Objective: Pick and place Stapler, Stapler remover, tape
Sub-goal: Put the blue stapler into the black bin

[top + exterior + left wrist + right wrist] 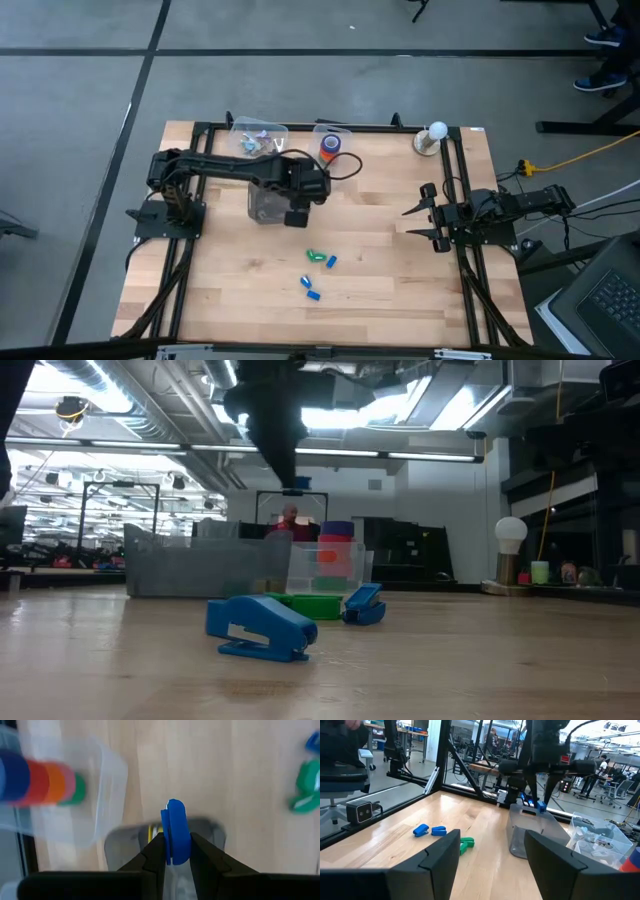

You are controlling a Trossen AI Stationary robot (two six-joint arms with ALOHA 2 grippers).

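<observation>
My left jaws [172, 851] pinching a blue stapler [175, 831] above the clear bin [210, 827], right jaws [492, 851] spread at three o'clock

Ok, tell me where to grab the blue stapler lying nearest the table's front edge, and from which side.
Take the blue stapler across its two long flat sides, mid-body, coming straight down from above: it lies low and long on the wood, right beside another blue stapler. The open right pincer is probably best, since the left pincer is shut on a blue piece.
</observation>
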